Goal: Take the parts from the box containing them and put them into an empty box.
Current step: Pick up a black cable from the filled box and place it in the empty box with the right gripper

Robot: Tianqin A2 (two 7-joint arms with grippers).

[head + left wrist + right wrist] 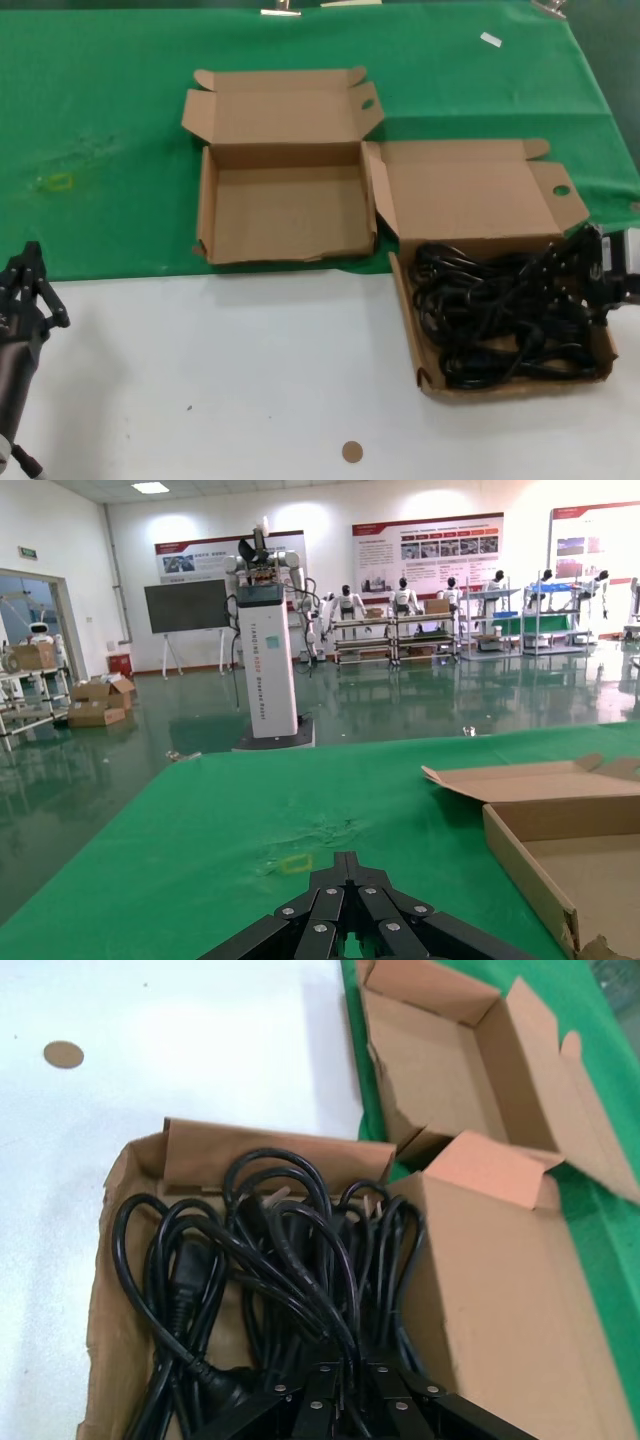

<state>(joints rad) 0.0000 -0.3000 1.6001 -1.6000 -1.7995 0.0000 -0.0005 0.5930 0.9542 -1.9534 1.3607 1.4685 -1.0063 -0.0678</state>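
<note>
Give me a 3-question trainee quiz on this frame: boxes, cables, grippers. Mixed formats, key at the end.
1. True or false: the brown cardboard tray with the ragged front edge already holds a cable.
2. Multiple choice: the tangled black power cables lie in
A. the brown cardboard tray with the tall side flap
B. the ragged-edged tray
C. on the white tabletop
3. Fill in: the gripper at the cables is the ____ one; the left gripper waits over the white tabletop.

Key: 1 false, it is empty; 2 A; 3 right.
</note>
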